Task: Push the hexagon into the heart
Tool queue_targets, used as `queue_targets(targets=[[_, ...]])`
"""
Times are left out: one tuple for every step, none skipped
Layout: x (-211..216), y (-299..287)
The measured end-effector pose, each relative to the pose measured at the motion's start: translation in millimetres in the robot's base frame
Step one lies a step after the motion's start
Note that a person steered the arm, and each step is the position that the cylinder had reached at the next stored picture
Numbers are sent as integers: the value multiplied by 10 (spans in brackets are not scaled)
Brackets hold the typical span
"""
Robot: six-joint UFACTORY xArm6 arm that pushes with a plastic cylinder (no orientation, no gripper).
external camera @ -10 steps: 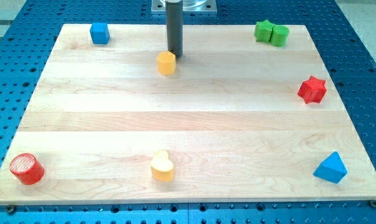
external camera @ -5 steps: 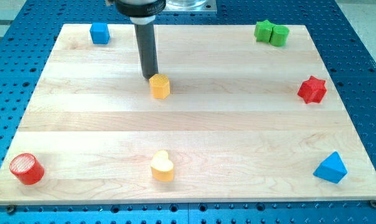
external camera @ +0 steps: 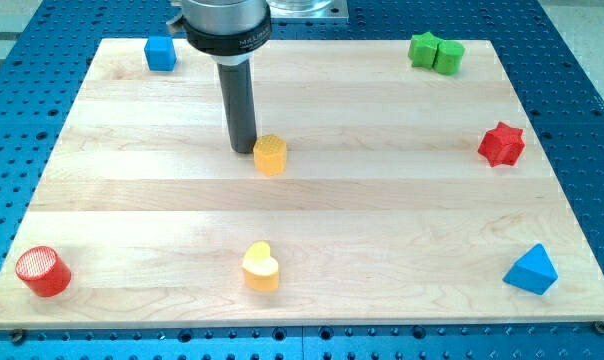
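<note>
The orange hexagon (external camera: 270, 155) lies a little left of the board's middle, in the upper half. The yellow heart (external camera: 261, 267) lies near the view's bottom edge of the board, almost straight below the hexagon and well apart from it. My tip (external camera: 243, 149) stands just to the upper left of the hexagon, touching or nearly touching its side. The dark rod rises from there toward the view's top.
A blue cube (external camera: 160, 52) sits at the top left. Two green blocks (external camera: 435, 51) sit together at the top right. A red star (external camera: 502, 144) is at the right edge, a blue triangle (external camera: 531, 269) at the bottom right, a red cylinder (external camera: 43, 270) at the bottom left.
My tip has moved down the view and slightly left. The orange hexagon has been pushed down, then a little to the right, closer to the heart.
</note>
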State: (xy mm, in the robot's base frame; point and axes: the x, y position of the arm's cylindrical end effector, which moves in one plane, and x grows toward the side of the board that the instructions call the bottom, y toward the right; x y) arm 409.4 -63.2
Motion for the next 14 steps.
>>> queue_targets(targets=[[439,73],[714,81],[382,81],[347,81],[283,81],[231,81],[212,81],[276,161],[351,180],[-85,294],[-55,315],[593,306],[207,407],[268,667]])
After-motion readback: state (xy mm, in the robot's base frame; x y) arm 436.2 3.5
